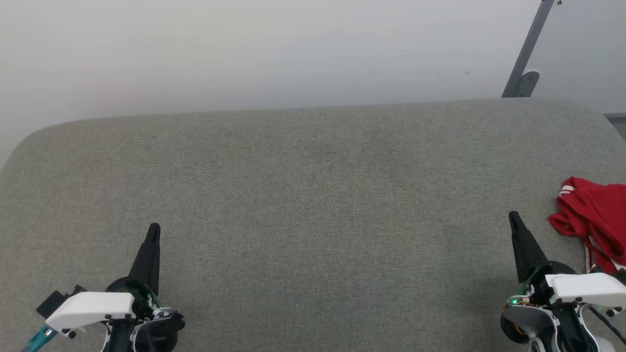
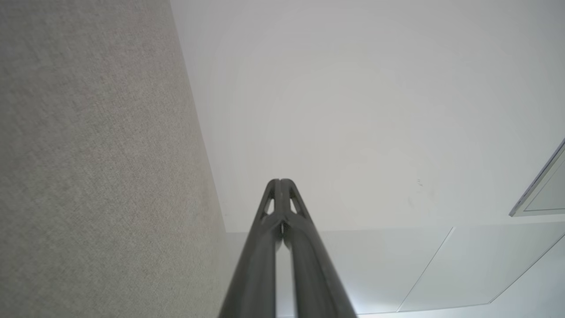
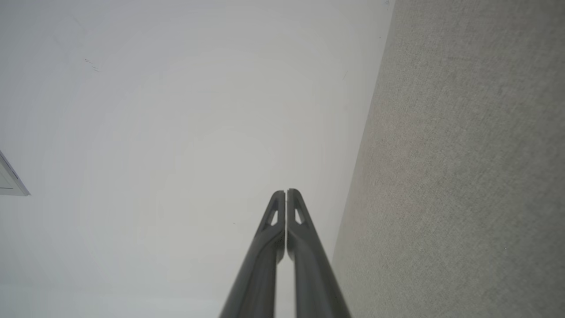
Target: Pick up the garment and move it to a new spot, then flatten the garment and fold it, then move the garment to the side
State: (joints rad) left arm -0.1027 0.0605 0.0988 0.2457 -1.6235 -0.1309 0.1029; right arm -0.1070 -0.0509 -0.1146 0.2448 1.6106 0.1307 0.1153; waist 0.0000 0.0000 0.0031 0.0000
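The garment (image 1: 596,217), bright red with white stripe trim, lies crumpled at the right edge of the grey felt table (image 1: 313,195), partly cut off by the head view's border. My right gripper (image 1: 513,216) is shut and empty, its tip a short way left of the garment, not touching it. My left gripper (image 1: 154,228) is shut and empty at the lower left, far from the garment. In the left wrist view my left gripper (image 2: 280,181) has its fingers pressed together. The right wrist view shows my right gripper (image 3: 286,191) likewise shut, holding nothing.
A pale wall (image 1: 293,49) rises behind the table's rounded far edge. A grey metal strut (image 1: 530,49) leans at the back right. The wide middle of the table shows bare felt between my two arms.
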